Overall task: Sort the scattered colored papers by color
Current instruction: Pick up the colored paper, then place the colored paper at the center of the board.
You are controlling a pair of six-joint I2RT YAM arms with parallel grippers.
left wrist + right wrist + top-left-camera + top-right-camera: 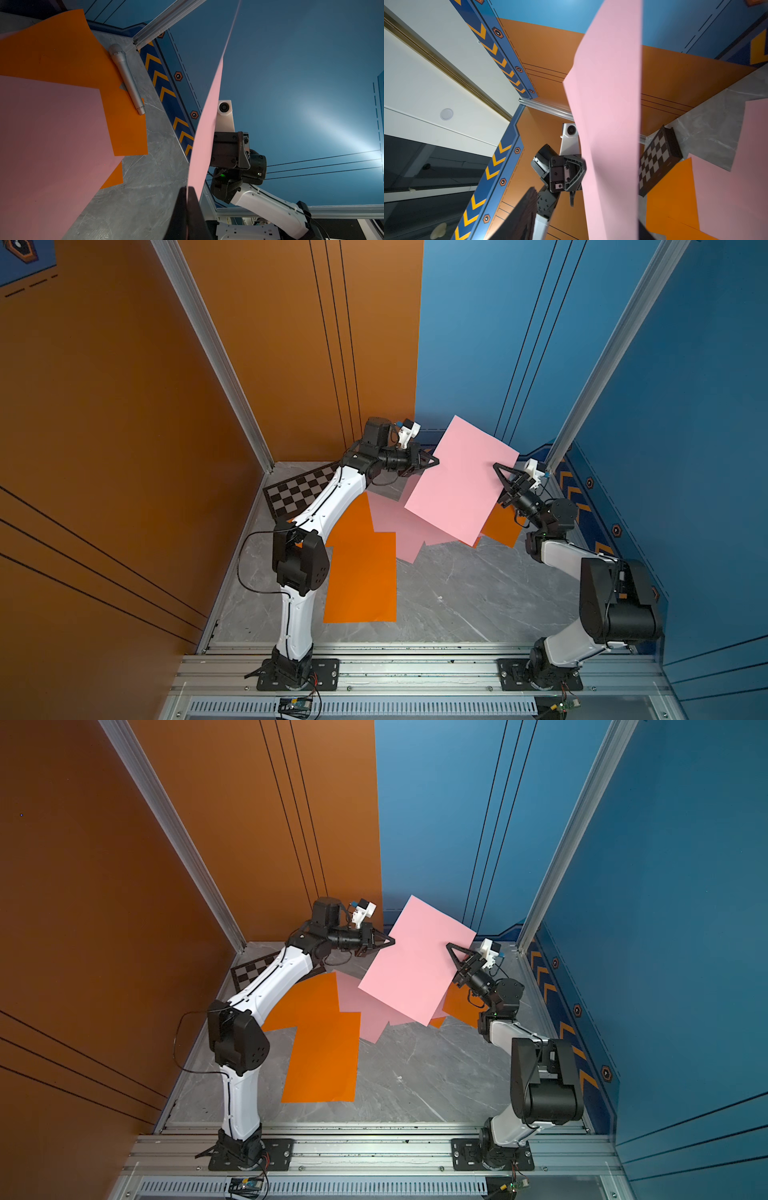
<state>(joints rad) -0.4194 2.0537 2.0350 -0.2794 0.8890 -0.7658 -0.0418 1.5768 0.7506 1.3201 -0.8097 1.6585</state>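
My left claw (433, 460) clamps one edge of the raised pink sheet (459, 481); my right claw (497, 469) stands apart around the opposite edge. Below, orange papers (360, 572) and pink papers (392, 526) lie overlapped on the table (457, 593), so I judge most sorting remains.

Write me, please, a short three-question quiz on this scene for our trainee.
1. True or false: the raised sheet is orange.
2. What lies partly on an orange sheet? A cup; B microphone; C scissors.
3. Which claw is shut on the raised sheet's edge?
Key: 1 false, it is pink; 2 B; 3 the left claw.
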